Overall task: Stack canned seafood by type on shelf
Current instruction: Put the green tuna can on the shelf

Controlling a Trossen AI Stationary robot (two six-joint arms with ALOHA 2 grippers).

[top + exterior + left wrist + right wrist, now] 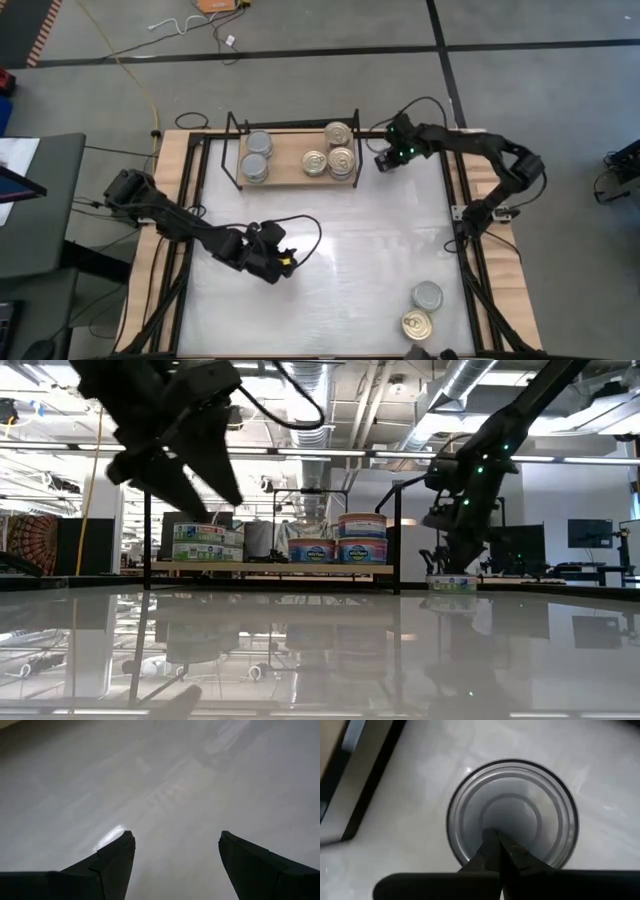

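Right wrist view: the right pincer (501, 851) is clenched shut, tips over a grey-topped can (512, 815) on the table (350, 240) just beside the shelf (295, 165). Shut fingers cannot grasp; pushing down might skid the can. The left pincer (175, 852) hangs released, empty.

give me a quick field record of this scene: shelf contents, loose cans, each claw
shelf: wooden board in a black wire frame, at the table's far edge
silver-top cans: on the shelf's left part
gold-top cans: on the shelf's right part
loose cans: one silver-top tin and one gold-top tin at the near right of the table
left claw: open, empty, above bare tabletop
right claw: shut, over a silver-top can on the table just right of the shelf
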